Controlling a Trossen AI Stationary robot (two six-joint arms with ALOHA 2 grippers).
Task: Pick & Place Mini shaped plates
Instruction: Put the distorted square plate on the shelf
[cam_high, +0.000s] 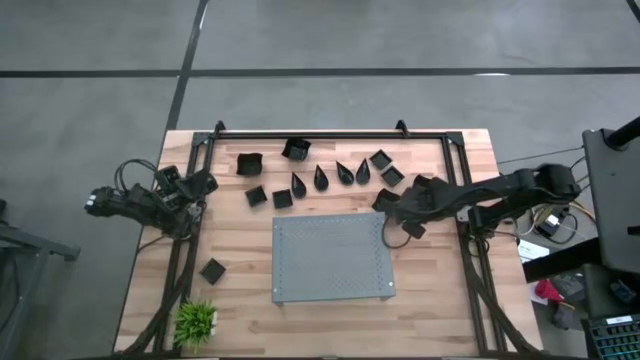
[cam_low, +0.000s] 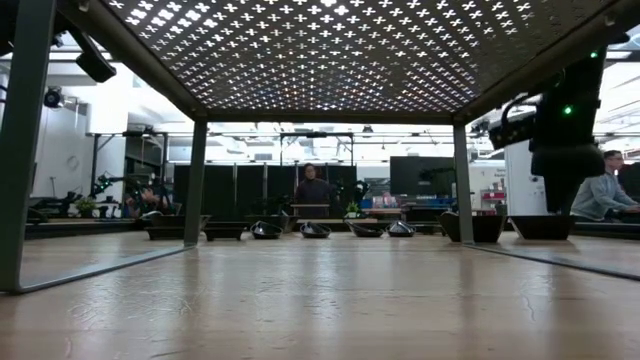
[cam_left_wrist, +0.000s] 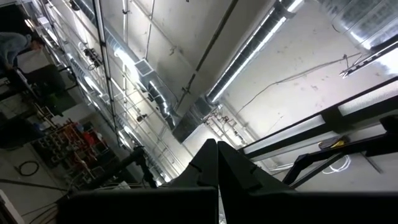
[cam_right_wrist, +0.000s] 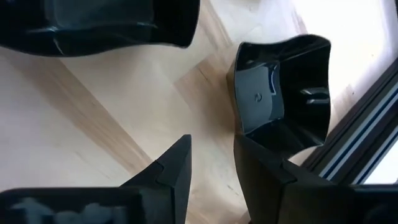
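Mini shaped plates (cam_high: 320, 178) were strung out in a loose row along the far part of the table (cam_high: 440, 300), squares and teardrops mixed, the teardrops mostly set with their tips toward the far edge, plus one stray square (cam_high: 212, 270) sitting alone near the small green plant (cam_high: 196, 320). One square plate (cam_right_wrist: 283, 87) was caught right in front of the right gripper (cam_right_wrist: 214, 168) in the right wrist view, lying flat, rim up, just beyond the fingertips and off to one side of the gap rather than between them. Being square, no real long axis could be made out on it, and it couldn't be told whether one fingertip (cam_right_wrist: 261, 171) was touching its near wall or just overlapping it. The fingers were spread apart with only bare wood between them, so nothing was held. In the high view the right gripper (cam_high: 408, 222) was placed by the right-hand end of the row, just beside the grey perforated board (cam_high: 332, 257), so that arm was clearly the nearer one. A small sideways shift would probably be needed before the plate's wall could be pinched. The left gripper (cam_high: 200, 185) was parked at the table's left edge, fingers pressed shut and pointed up at the ceiling.
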